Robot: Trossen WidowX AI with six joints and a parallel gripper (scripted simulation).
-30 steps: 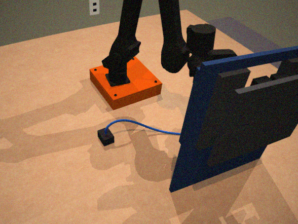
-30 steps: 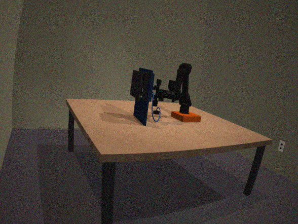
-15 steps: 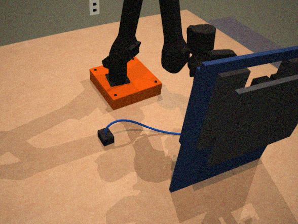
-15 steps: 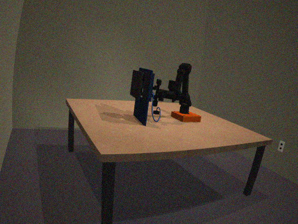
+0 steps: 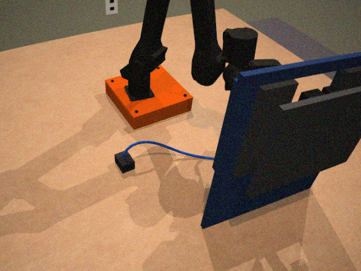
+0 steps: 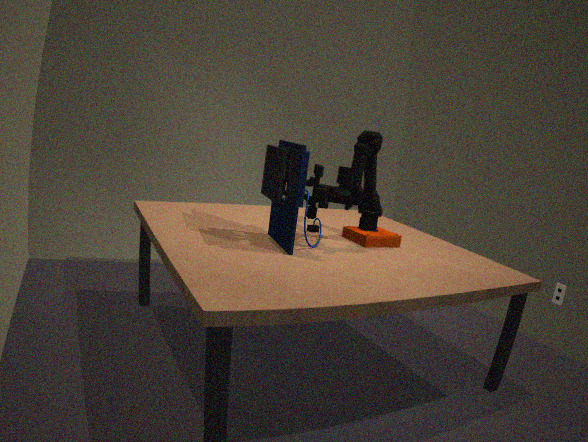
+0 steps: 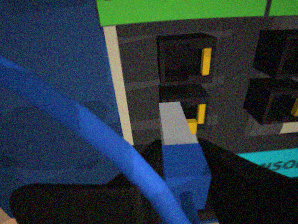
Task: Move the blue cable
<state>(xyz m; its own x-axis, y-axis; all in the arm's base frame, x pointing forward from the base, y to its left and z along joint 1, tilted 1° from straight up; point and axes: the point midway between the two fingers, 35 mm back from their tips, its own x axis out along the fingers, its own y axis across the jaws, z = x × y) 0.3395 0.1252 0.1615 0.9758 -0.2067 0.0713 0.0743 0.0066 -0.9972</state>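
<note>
One plug sits clamped between our gripper's fingers at the wrist view's lower centre, its long axis pointing up-frame toward the ports.

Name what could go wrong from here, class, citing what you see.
The plug, gripped between the fingers, overlaps the lower left port's opening; a slight misalignment might jam it on the rim. A similar port sits directly above, so the wrong one might be chosen. The blue cable loops beside the plug and could tug it askew.
</note>
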